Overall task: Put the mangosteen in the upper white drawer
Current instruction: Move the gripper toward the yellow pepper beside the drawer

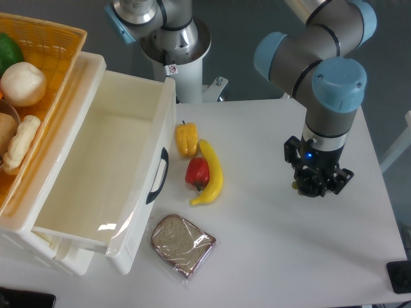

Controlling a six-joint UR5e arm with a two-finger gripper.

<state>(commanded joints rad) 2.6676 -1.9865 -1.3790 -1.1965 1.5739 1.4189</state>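
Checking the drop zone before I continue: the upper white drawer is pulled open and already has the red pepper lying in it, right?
Not quite. The upper white drawer is pulled open, but it is empty; the red pepper lies on the table beside the banana, as the fixed camera shows.

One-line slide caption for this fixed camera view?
UR5e gripper hovering above the table at right; upper white drawer open and empty; mangosteen not visible.

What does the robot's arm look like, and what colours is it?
The arm is made of fat grey tubes with light blue round caps on the joints. At its end sits a black end effector with a small blue light glowing above it.
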